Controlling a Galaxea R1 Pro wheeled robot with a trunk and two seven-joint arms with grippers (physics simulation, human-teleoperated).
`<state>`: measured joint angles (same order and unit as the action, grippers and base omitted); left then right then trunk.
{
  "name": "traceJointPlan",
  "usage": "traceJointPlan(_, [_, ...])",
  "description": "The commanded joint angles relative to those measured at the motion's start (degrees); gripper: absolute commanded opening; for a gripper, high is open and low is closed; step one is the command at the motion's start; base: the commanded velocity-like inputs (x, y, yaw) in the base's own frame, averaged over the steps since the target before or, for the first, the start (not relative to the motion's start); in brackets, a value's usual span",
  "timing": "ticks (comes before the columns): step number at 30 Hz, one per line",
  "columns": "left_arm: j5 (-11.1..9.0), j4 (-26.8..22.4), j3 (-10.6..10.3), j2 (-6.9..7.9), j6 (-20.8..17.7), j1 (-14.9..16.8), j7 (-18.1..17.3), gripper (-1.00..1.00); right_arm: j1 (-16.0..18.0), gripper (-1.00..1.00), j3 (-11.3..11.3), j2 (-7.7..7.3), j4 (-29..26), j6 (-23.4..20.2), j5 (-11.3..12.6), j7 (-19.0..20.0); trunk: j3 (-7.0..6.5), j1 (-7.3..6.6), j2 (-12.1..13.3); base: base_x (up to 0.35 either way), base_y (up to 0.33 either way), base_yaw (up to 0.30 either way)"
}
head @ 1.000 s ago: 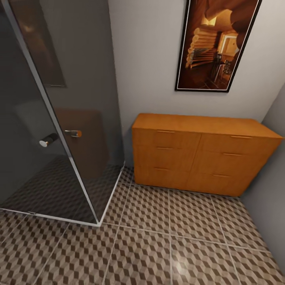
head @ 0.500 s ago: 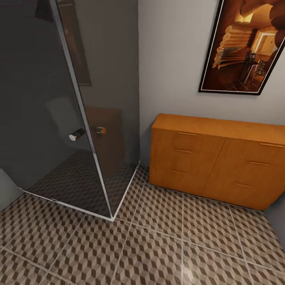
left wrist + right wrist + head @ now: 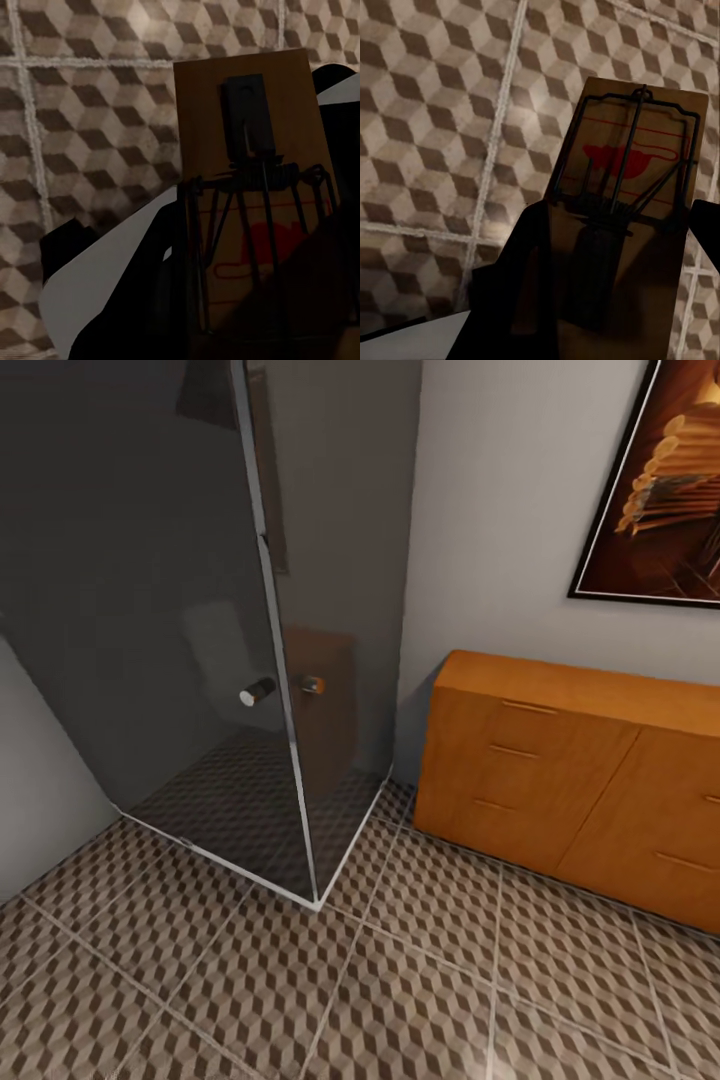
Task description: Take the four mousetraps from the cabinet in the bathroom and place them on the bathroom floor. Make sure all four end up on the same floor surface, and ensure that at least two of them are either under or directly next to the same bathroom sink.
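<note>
Carrying status: each arm has one mousetrap with it, and both wrist views look down on the bathroom floor (image 3: pixel 380 980).
Left gripper (image 3: pixel 225 300): dark finger shapes flank the left mousetrap (image 3: pixel 251 157); they appear closed on its near end, with the board's long axis running out along the fingers.
Right gripper (image 3: pixel 607 300): appears clamped on the near end of the right mousetrap (image 3: pixel 634 172), wire bar and red mark facing the camera, long axis again along the fingers.
Key relation: both traps hang above the cube-pattern tiles, apart from them; neither arm looks nearer to the floor.
Cabinet (image 3: pixel 560 780): stands against the back wall at the right edge of the floor; all visible drawers closed.
Shower enclosure (image 3: pixel 230 660): dark glass, occupying the left back corner of the floor.
Judgement: no sink need be found before either trap is set down.
</note>
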<state>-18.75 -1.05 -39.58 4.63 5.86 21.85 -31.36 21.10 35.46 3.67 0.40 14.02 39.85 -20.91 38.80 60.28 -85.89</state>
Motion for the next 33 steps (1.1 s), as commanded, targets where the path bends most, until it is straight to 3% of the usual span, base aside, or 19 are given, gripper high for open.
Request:
traceJointPlan(1, [-0.24, 0.05, -0.5, 0.02, 0.33, 0.04, 0.05, -1.0, 0.01, -1.0, 0.49, 0.02, 0.04, 0.22, 0.58, -0.1, 0.05, 0.0, -0.02, 0.0, 0.0, 0.292])
traceJointPlan(33, [-0.24, 0.02, -0.5, -0.02, 0.35, 0.04, 0.04, -1.0, 0.02, -1.0, 0.49, 0.02, 0.04, 0.22, 0.58, -0.1, 0.05, 0.0, -0.02, 0.0, 0.0, 0.292])
